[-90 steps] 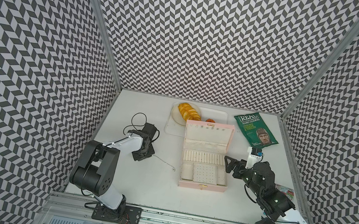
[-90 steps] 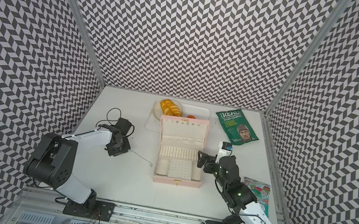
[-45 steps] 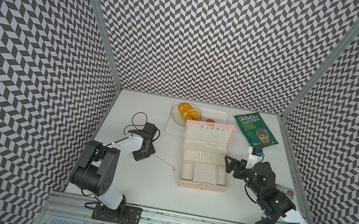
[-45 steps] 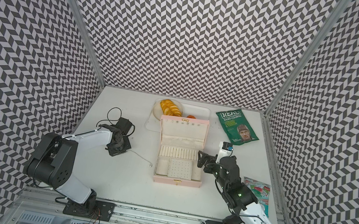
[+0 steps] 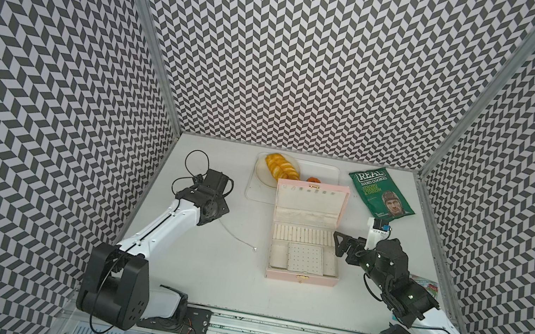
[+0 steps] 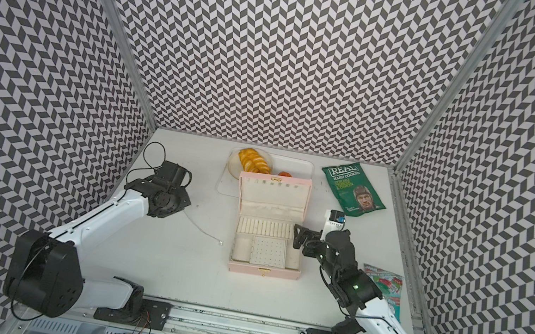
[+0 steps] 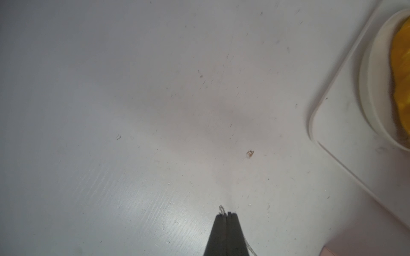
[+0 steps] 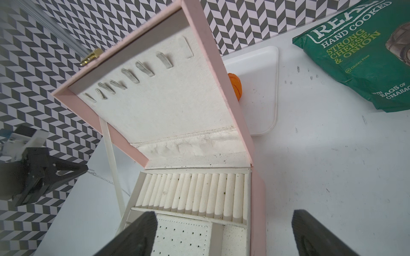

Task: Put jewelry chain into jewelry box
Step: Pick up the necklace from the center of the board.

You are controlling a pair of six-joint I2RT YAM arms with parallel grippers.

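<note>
Left hand (image 7: 226,214) was pressed together low over the white tabletop (image 7: 133,110). The left wrist view showed a tiny curl of the jewelry chain (image 7: 221,208) poking out beside its tips and another strand trailing off behind them. It appeared to be pinching the chain at or near one end. In both top views the rest of the chain sloped down toward the tabletop in a thin line. It ran from that hand toward the jewelry box (image 5: 300,278) and ended in a small pendant (image 5: 254,248) near the box's left wall but apart from it.

The box stood open, lid raised, with ring rolls (image 5: 302,235) and a perforated panel (image 5: 305,258) showing. The right hand (image 5: 341,248) was spread wide and held nothing. In the right wrist view it straddled the box's right wall, one finger over the panel and one outside. Whether it touched the wall I could not tell.

By its look the chain would be almost weightless, limp and slippery. It would sag and swing from whatever point held it, and the pendant would leave the tabletop last. An end hold seemed sound, but the grip on such fine links was thin and could slip. The dangling length would need lifting well clear of the pink wall, then lowering so it pooled inside without snagging the lid hooks (image 8: 142,68).
</note>
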